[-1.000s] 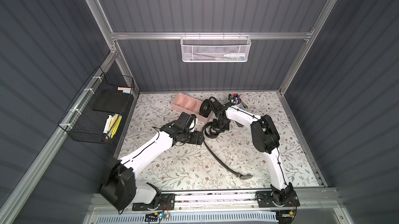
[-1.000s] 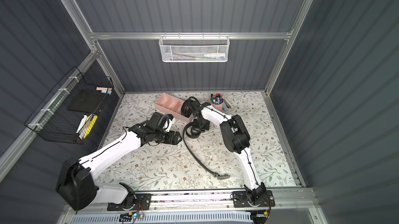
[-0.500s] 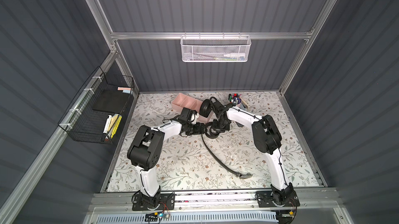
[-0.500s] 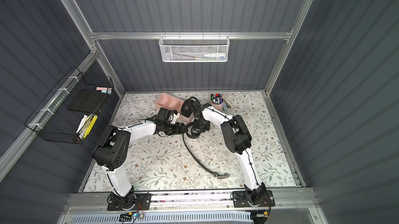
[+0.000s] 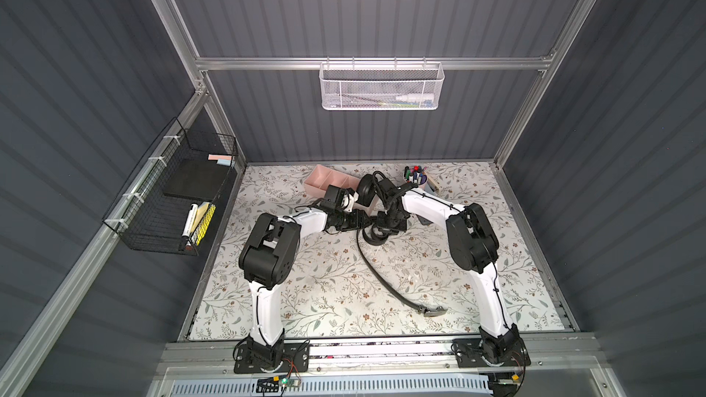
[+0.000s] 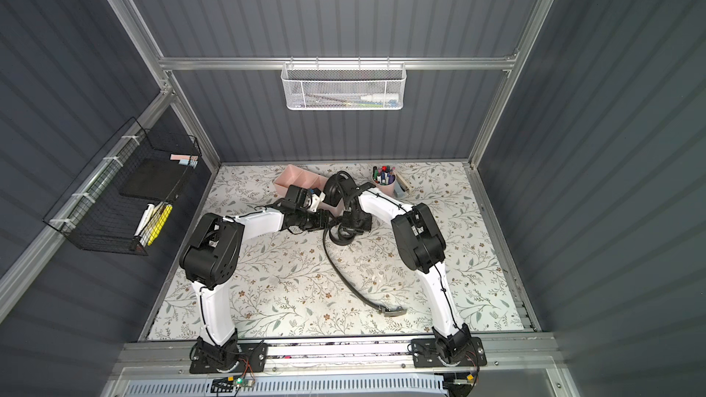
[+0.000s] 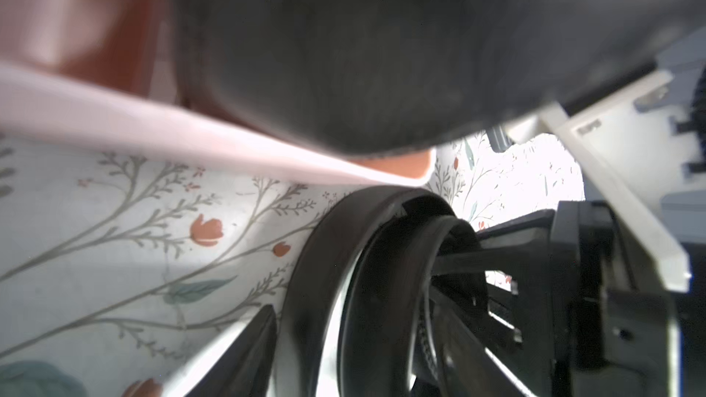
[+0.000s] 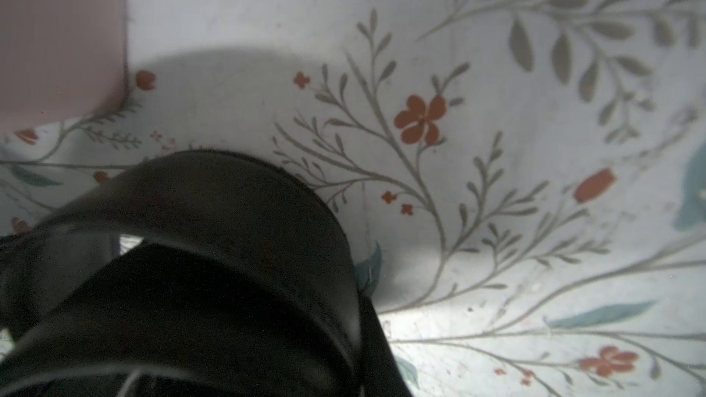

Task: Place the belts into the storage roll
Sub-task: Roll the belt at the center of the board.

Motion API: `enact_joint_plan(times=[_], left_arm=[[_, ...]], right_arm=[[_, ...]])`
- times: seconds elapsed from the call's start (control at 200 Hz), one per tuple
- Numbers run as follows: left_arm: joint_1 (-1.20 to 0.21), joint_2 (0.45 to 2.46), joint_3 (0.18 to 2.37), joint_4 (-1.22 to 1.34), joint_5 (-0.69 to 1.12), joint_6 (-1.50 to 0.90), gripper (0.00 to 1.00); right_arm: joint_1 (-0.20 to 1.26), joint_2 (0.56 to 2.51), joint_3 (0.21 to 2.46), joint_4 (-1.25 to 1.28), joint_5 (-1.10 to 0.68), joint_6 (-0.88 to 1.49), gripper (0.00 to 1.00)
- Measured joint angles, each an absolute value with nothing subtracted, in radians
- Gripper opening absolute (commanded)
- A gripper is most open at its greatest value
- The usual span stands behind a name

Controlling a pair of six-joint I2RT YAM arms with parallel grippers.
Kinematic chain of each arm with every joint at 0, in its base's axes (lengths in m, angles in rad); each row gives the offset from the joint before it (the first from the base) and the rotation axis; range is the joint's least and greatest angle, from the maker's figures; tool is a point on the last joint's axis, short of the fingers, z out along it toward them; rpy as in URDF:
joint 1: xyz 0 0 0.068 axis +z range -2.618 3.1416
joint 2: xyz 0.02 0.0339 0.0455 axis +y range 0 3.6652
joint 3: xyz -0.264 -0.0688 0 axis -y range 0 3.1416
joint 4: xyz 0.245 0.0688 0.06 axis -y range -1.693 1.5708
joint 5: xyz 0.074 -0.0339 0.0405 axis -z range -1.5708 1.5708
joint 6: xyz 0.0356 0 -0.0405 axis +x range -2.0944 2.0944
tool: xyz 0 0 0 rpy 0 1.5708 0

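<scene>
Between both grippers, on the floral mat [image 5: 324, 280], sits the belt [image 5: 382, 272], half coiled. The right gripper [image 5: 384, 224] pinches its winding, and the left gripper [image 5: 367, 222] gapes around it. Just beyond them lies the storage tray [image 5: 319, 181], partly hidden by the arms, and a marker cup [image 5: 416, 180] stands behind the right gripper.

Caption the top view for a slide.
Left gripper and right gripper meet at a half-coiled belt beside the storage roll, buckle trailing over the floral table.

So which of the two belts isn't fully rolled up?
The trailing belt: its loose tail runs across the table to a metal buckle. The coiled belt stands tightly rolled at the pink tray.
</scene>
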State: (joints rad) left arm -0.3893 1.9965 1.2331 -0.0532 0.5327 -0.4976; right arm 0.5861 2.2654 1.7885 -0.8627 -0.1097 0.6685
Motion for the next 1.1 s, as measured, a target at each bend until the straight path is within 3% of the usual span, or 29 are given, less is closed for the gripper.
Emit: enact_joint_plan(times=[0.26,0.58,0.79,0.96,1.101], left_arm=[[-0.434,1.982,1.153,0.028,0.528,-0.53,0.62],[-0.473,1.961,1.148,-0.025,0.427,-0.566,0.28],[-0.513,1.959,1.227,-0.183,0.3,-0.559,0.01],[-0.528,1.962,1.29,-0.324,0.221,-0.539,0.0],[-0.536,1.963,1.326,-0.423,0.177,-0.521,0.0]], right_arm=[[0.587,2.269,1.795,-0.87,-0.112,0.665,0.0],[0.614,2.269,1.796,-0.874,-0.088,0.663,0.0],[0.63,2.25,1.762,-0.844,-0.096,0.681,0.27],[0.642,2.209,1.708,-0.824,-0.153,0.695,0.53],[0.637,2.113,1.614,-0.811,-0.177,0.72,0.57]])
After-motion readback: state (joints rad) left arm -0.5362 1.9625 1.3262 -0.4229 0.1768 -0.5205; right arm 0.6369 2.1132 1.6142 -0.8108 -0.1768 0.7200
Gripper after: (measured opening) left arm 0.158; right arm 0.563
